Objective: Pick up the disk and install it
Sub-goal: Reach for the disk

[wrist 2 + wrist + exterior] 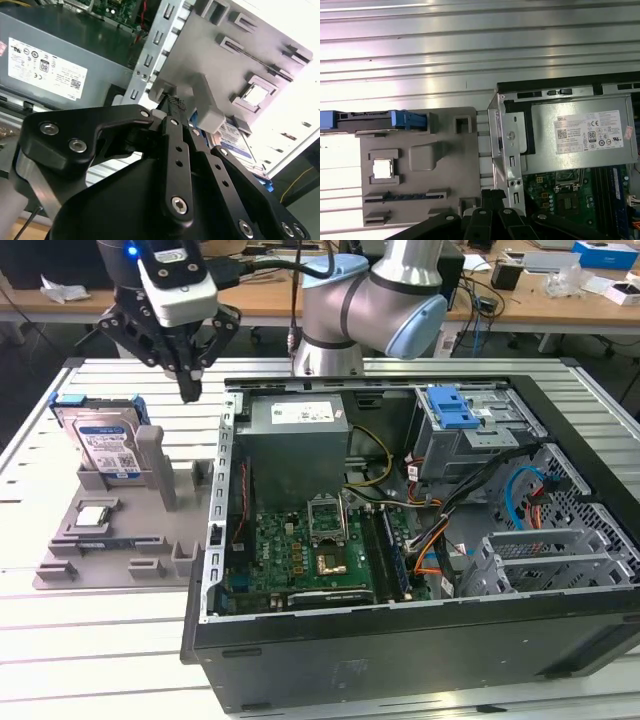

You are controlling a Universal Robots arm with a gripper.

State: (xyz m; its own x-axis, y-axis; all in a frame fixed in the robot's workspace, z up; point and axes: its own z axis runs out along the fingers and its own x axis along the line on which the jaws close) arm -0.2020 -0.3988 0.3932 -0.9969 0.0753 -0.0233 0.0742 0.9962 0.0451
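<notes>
Currently no grasp: the disk (105, 440) stands on its long edge in a slot of the grey holder (120, 540). It is at the holder's corner farthest from the computer case (400, 665), toward the desk (100, 640) edge at the exterior view's left. Upright parking looks deliberate: label face and blue frame exposed, top edge free, both flat sides reachable from above. In the first wrist view the disk (370, 118) reads edge-on, with its blue frame end pointing toward the case. The small square chip (92, 517) lies flat in its own recess of the same holder, apart from the disk. The case lies on its side, open face up, taking the desk from the middle to the edge at the exterior view's right. The drive cage (480, 435) with its blue latch (452, 405) sits at the case's far wall, judged the install spot; can't tell if a bay is free.

The hand (188, 388) hangs in the air over the holder's edge next to the case wall, near the disk but apart from it, touching nothing. Its fingers are pressed together, tips meeting, nothing between them. The second wrist view shows the fingertips (176, 103) closed, with the holder's grey post (207, 102) beyond them. Judgement: pick not yet done, disk untouched in its slot.
</notes>
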